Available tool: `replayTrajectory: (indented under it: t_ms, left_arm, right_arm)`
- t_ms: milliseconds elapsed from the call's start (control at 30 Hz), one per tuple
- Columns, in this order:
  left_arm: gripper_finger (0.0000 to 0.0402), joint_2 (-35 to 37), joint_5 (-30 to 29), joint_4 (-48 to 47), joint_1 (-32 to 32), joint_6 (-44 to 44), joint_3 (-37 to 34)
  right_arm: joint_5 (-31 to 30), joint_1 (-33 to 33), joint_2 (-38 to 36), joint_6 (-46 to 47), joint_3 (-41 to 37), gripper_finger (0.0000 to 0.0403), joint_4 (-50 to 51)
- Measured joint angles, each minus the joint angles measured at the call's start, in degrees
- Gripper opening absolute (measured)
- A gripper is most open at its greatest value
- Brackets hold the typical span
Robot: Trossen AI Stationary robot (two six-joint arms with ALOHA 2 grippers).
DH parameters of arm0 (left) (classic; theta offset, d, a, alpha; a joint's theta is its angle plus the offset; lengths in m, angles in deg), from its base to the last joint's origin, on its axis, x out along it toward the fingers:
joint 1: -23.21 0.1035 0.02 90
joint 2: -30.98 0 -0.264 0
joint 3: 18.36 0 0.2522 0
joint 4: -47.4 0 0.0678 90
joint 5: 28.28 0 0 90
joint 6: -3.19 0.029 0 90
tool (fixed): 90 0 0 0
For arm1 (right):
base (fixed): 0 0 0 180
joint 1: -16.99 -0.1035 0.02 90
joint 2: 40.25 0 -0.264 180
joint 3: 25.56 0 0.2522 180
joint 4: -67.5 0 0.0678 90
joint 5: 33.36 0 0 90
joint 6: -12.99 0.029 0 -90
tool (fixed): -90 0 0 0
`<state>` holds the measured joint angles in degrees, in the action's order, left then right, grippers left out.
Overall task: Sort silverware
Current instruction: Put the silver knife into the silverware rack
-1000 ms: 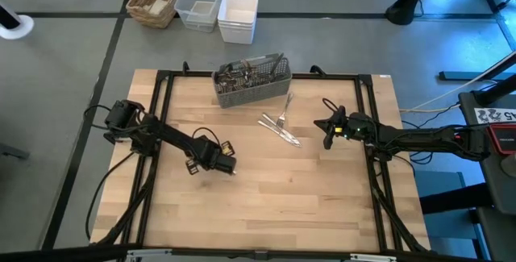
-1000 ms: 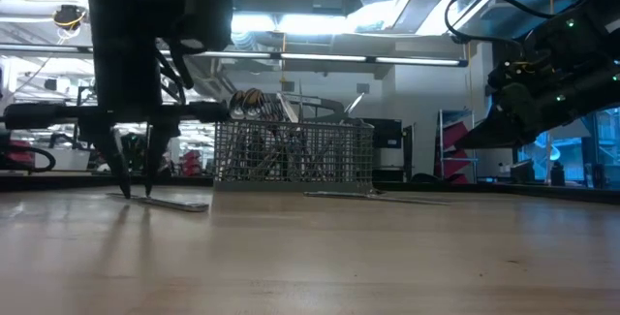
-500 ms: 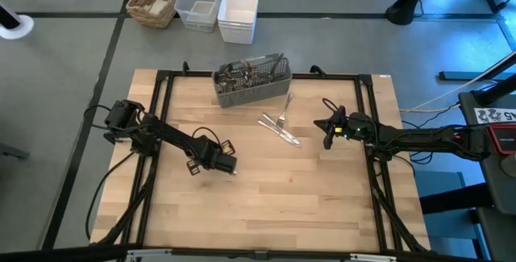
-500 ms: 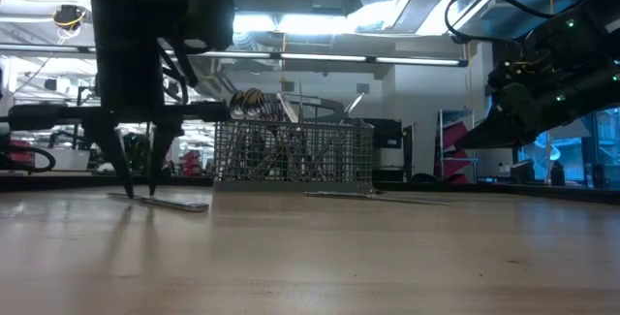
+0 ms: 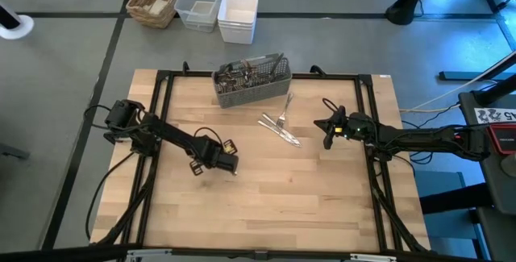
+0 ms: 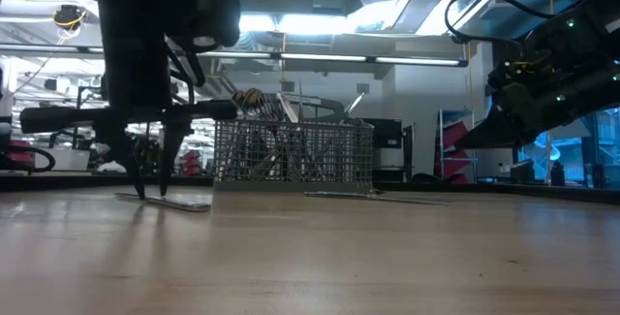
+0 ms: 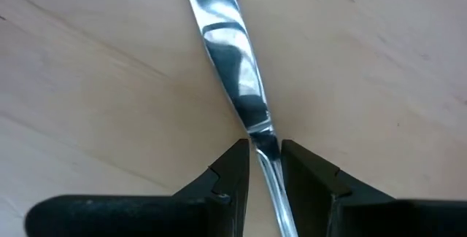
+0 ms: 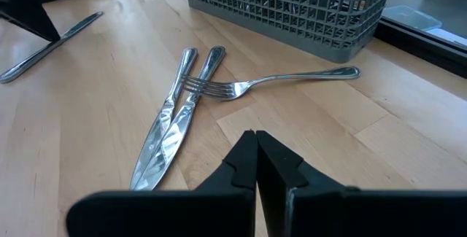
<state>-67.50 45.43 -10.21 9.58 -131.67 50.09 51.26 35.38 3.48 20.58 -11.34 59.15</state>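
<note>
The left pincer (image 5: 232,166) stands low over the wooden bench (image 5: 266,197), left of its middle, fingers (image 7: 232,170) pointing down. In the left wrist view they straddle a table knife (image 7: 226,62) lying flat on the wood, one finger on each side where blade meets handle, narrowly parted; whether they pinch it I cannot tell. The right pincer (image 5: 326,135) hangs above the right part of the bench, fully closed and empty. Near it two knives (image 8: 169,124) lie side by side, blades touching, with a fork (image 8: 270,82) laid across their handles. More silverware (image 5: 242,72) stands in the grey mesh caddy (image 5: 251,87) at the far edge of the bench
</note>
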Motion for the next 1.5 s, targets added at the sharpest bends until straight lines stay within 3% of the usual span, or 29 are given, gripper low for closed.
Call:
replayTrajectory:
  t_ms: [833,1000,1133,1300,1500]
  left_arm:
    - [0.0074,-2.24,0.13,3.96,0.7,-0.59,0.24]
    - [0.0074,-2.31,-1.22,2.7,0.86,3.68,0.22]
    - [0.0072,-2.36,0.95,1.77,2.15,6.34,0.26]
    - [0.0036,-2.36,6.03,-0.08,4.23,15.37,0.26]
    - [0.0012,-2.35,6.79,-1.42,6.17,22.78,0.11]
  right_arm:
    - [0.01,0.0,0.0,-0.01,-0.01,0.0005,0.0]
    - [-0.01,0.01,0.0,-0.01,-0.01,0.0005,0.0]
    - [-0.01,0.01,0.0,0.0,-0.01,0.0005,0.0]
    - [-0.01,0.01,0.0,0.0,-0.01,0.0005,0.0]
    - [-0.01,0.01,0.0,0.01,-0.01,0.0005,0.0]
